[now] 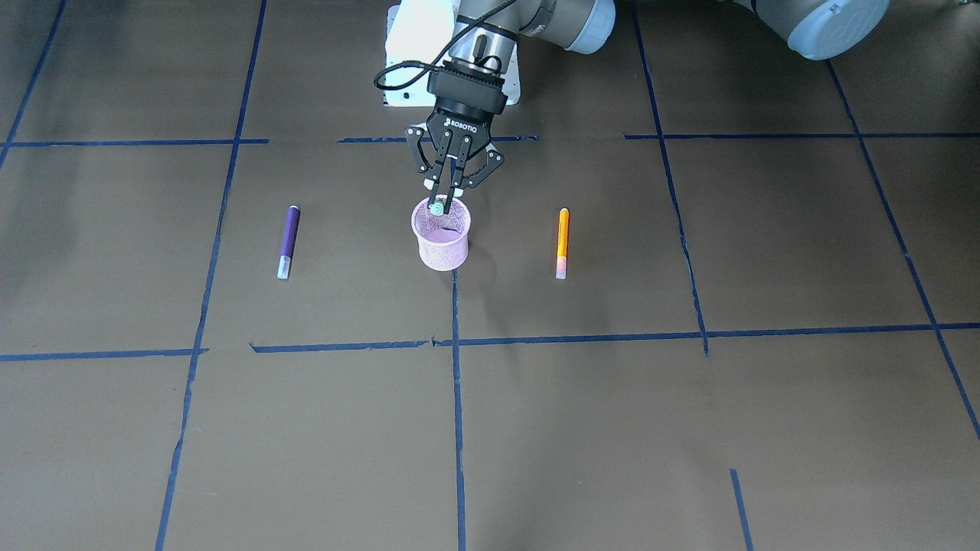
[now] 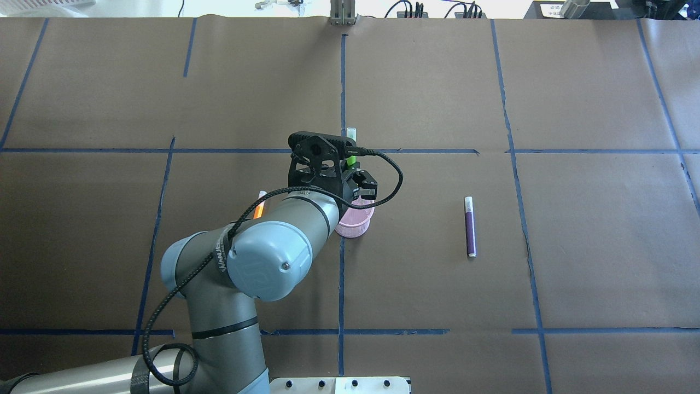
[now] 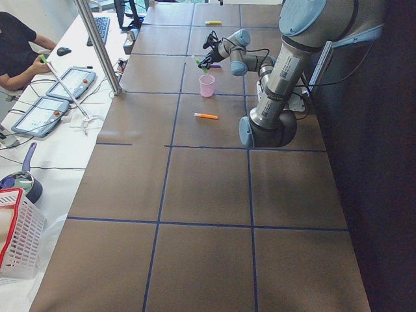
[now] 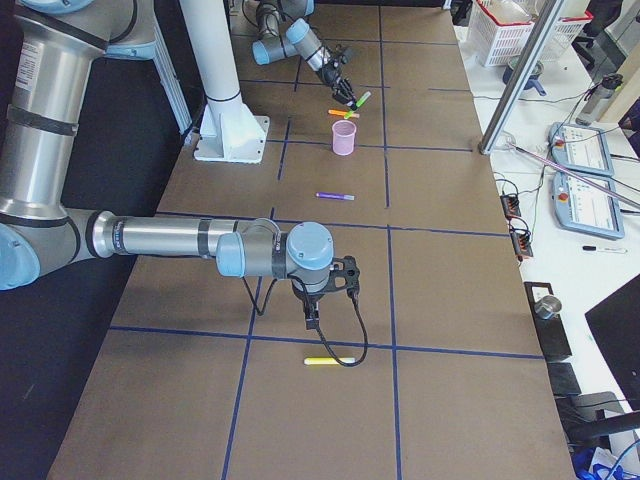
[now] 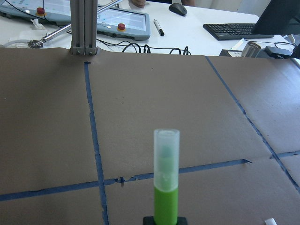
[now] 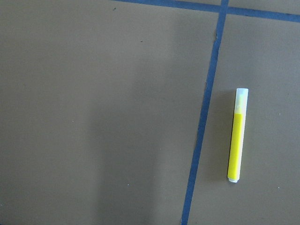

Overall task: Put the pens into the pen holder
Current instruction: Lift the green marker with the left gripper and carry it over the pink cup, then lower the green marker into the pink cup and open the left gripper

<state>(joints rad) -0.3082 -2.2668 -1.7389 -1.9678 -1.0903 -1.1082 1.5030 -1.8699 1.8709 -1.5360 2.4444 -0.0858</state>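
Brown paper with blue tape lines covers the table (image 1: 612, 428), and the pink pen holder (image 1: 442, 245) stands in the middle, with the purple pen (image 1: 288, 239) lying on one side and the orange pen (image 1: 563, 241) on the other. Just above the holder hangs the left gripper (image 1: 440, 200), its jaws pinching the green pen (image 5: 166, 197). Far off, the right gripper (image 4: 313, 315) is over a yellow pen (image 6: 236, 136), and its jaws are spread.
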